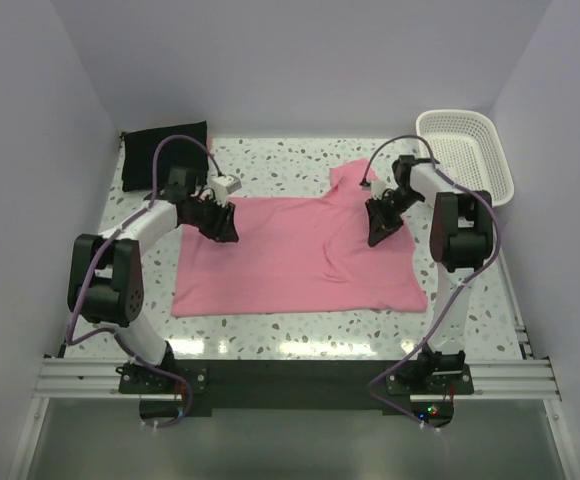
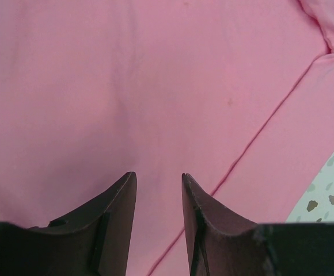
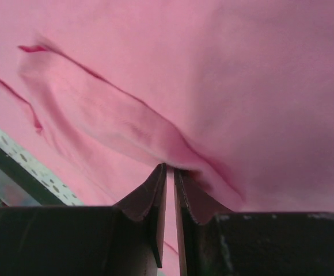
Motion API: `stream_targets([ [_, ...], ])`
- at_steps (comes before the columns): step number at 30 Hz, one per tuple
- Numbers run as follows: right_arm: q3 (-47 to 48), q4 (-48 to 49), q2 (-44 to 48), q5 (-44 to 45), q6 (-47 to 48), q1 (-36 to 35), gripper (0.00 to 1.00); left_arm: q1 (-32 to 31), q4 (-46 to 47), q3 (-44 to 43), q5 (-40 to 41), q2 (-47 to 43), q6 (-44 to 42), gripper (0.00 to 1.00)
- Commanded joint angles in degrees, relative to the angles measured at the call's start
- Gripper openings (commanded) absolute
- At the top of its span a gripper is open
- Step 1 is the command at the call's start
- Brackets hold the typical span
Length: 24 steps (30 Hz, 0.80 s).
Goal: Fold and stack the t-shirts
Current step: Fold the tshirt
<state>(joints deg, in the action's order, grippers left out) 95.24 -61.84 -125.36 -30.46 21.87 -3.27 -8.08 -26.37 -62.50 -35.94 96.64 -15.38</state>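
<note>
Pink shirt (image 1: 290, 260) lies spread across the middle of the desk (image 1: 270, 165). Left fingers (image 1: 224, 230) sit low over its far left part, parted, nothing between them. Right fingers (image 1: 378, 232) are all but closed, nipping a raised fold of pink near the right sleeve. Black shirt (image 1: 165, 155) sits folded in the far left corner, basket (image 1: 467, 150) far right.

Top camera looks down from behind; both wrist cameras closely face the pink t-shirt (image 1: 300, 262).
</note>
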Motion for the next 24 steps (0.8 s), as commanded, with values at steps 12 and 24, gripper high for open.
stream_targets([
  [12,-15.4,6.3,5.8,6.3,2.6,-0.1,0.18,5.9,-3.3,7.5,4.1,3.4,-7.9,0.4],
  [24,2.3,-2.2,7.7,-0.4,1.9,3.1,0.45,6.8,-16.1,-10.5,-4.4,2.9,-21.4,0.51],
])
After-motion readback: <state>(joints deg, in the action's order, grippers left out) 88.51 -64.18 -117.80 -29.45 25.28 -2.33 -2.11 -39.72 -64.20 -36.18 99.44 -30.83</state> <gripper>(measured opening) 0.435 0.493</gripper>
